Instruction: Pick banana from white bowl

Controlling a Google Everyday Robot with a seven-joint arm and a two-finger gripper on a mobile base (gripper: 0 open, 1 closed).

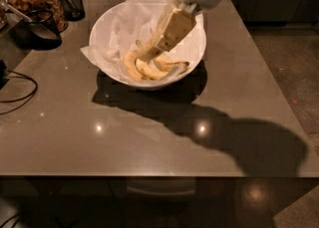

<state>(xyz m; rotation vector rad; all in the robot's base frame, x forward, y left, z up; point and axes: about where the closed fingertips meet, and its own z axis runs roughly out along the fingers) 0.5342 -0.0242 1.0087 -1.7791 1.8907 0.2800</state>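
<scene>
While my gripper (148, 53) dips inside the white bowl (195, 53), banana (147, 72) just below, rim encircling, I cannot tell its grip.

end effector (146, 54) in white bowl (105, 24), beside banana (148, 72)

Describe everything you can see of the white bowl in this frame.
The white bowl is large, round and wide, with a smooth, glossy-looking wall. It sits upright on the grey table, toward the far side. Crinkled white paper lines it and spills over the left rim. Yellow bananas lie on the paper near the front wall. The robot's tool reaches down into the bowl from the upper right, its tip at the bananas. The bowl casts a dark shadow in front.
</scene>
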